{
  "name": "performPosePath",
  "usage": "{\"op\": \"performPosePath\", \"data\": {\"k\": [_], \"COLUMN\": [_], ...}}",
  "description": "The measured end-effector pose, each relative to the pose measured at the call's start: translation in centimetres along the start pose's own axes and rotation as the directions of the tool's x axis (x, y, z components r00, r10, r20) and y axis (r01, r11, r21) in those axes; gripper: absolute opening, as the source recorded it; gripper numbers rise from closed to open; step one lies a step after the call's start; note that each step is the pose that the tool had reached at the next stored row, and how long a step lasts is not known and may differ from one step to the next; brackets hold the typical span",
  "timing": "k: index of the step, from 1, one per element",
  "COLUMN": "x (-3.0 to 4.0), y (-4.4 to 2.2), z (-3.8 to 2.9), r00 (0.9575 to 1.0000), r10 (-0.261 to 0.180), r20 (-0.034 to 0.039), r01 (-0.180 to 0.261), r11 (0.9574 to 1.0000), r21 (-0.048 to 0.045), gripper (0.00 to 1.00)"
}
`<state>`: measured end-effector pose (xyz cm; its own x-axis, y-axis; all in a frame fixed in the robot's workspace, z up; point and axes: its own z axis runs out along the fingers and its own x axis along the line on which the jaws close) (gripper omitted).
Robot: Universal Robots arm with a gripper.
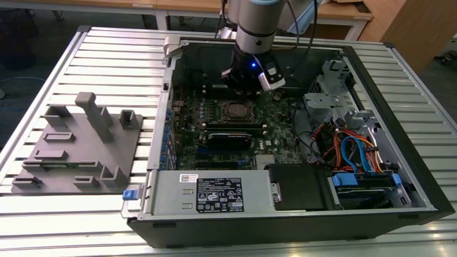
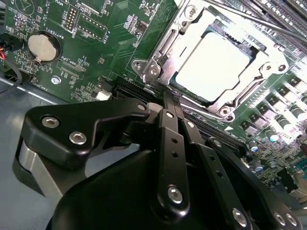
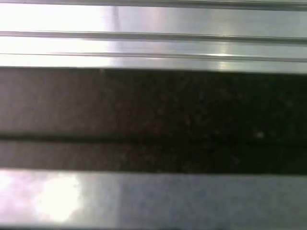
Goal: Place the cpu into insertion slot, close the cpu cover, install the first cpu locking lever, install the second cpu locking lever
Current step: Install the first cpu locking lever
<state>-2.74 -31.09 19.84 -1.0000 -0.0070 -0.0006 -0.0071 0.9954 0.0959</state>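
In the second wrist view the cpu [image 2: 216, 64], a pale square chip, lies in the insertion slot [image 2: 158, 64] on the green board. The silver cpu cover [image 2: 249, 88] lies flat over it and frames it through its window. A thin locking lever rod [image 2: 240, 14] runs along one side of the socket. My gripper [image 2: 169, 98] is shut, its black fingers pressed together with nothing between them, and their tip is at the socket's rim. In the exterior view the gripper [image 1: 243, 88] hangs inside the open computer case just behind the insertion slot [image 1: 236, 111].
A grey fixture plate with pegs [image 1: 78, 150] lies at the exterior view's left. Within the case are a black card [image 1: 228, 140], a power supply [image 1: 214, 193] and a drive cage with cables [image 1: 357, 150]. A coin battery [image 2: 43, 45] and memory slots [image 2: 288, 9] flank the socket.
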Motion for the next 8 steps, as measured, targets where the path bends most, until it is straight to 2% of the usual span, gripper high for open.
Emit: {"op": "performPosePath", "data": {"k": [8], "x": [-0.01], "y": [0.05], "z": [-0.44], "r00": [1.0], "r10": [0.0], "r20": [-0.0002], "r01": [0.0], "r11": [1.0], "r21": [-0.0004], "gripper": [0.1]}}
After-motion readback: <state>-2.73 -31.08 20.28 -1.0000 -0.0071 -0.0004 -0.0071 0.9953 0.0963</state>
